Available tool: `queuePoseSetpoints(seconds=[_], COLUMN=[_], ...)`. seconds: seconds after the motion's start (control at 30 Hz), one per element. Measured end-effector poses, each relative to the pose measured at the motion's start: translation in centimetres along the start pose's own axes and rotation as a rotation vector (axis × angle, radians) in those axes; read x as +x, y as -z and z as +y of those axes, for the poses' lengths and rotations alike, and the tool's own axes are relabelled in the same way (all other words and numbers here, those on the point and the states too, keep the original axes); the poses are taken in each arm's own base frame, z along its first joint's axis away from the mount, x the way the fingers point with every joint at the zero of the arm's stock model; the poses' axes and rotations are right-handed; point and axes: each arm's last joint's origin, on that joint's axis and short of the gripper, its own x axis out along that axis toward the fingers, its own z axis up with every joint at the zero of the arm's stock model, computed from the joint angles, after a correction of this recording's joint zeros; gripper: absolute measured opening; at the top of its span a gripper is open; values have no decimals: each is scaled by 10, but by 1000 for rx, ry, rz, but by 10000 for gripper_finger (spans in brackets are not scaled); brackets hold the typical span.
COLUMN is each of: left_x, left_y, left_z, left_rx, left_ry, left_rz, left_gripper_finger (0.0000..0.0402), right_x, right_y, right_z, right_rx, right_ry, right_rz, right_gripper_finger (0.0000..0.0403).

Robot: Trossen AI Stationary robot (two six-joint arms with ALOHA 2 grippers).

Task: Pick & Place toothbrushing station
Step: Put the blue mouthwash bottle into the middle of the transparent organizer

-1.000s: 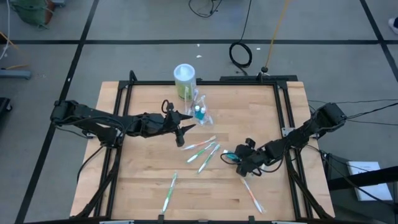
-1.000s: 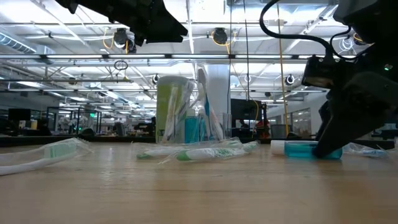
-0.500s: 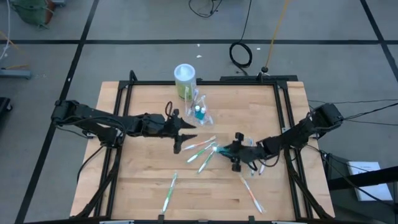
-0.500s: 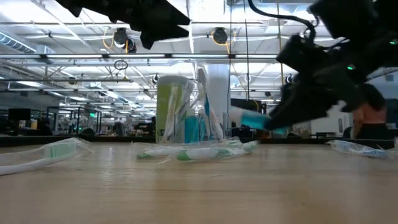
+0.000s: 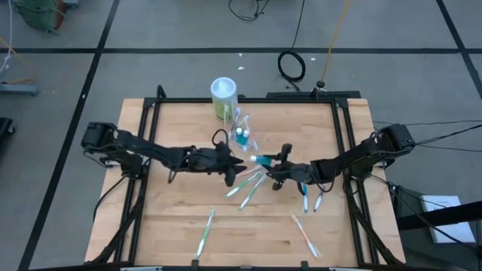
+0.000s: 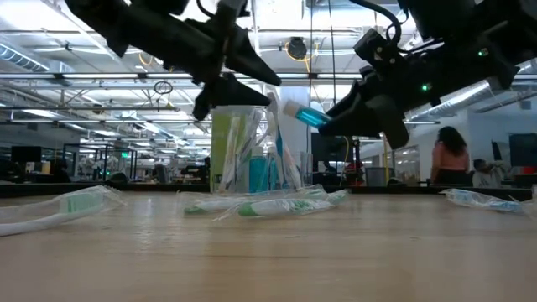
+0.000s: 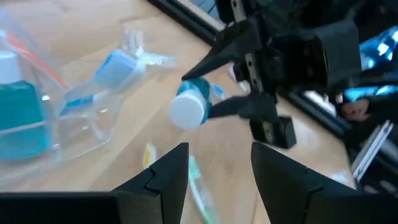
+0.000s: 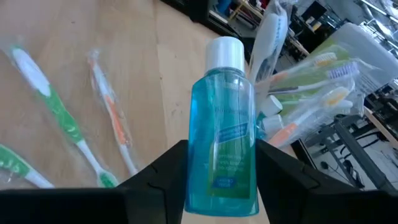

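The toothbrushing station (image 5: 242, 136) is a clear holder on the table's far middle, with toothbrushes and a blue bottle in it; the low view shows the station (image 6: 260, 159) upright. A green canister (image 5: 224, 96) stands behind it. My right gripper (image 5: 273, 167) is shut on a small blue mouthwash bottle (image 5: 261, 159) with a white cap, just right of the station. My left gripper (image 5: 235, 168) hangs open facing it, nothing between its fingers (image 7: 166, 179). Wrapped toothbrushes (image 5: 245, 181) lie on the wood. My right gripper pinches the mouthwash bottle's lower body (image 8: 221, 171) between its two fingers, one on each side. The fingers come nearly level from the table's right and lie along the bottle. The bottle (image 6: 307, 114) is lifted clear of the table, its white cap (image 7: 188, 111) pointing toward my left gripper.
More wrapped toothbrushes lie near the front edge (image 5: 205, 232) and at the right (image 5: 305, 235). A black frame rail (image 5: 248, 100) borders the wooden top. A person (image 6: 450, 156) stands in the room far behind the table.
My right gripper has lifted the bottle off the table's right part, carried it left toward the station, and tipped from pointing down to nearly level. The bottle, which lay on the table, now hangs clear. My left gripper has sunk, rolled and moved right.
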Motion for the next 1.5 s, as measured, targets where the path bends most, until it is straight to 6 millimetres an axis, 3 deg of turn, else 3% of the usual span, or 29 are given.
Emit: queuePoseSetpoints(seconds=[0.37, 0.8, 1.17, 1.5], left_x=[28, 28, 28, 28], left_y=[4, -2, -2, 0], left_z=[20, 20, 22, 23], left_rx=[-157, -163, -163, -123], left_ry=[0, 75, 72, 83], left_rz=[-78, -93, -87, -33], left_gripper_finger=[177, 173, 104, 95], right_x=[0, 4, 4, 4], right_y=[-2, -7, -7, -5], right_z=[1, -8, -8, -6], right_rx=[-30, 16, -6, 33], right_ry=[-64, -18, -17, -30], right_rz=[-37, -91, -85, -72], right_gripper_finger=[155, 155, 157, 208])
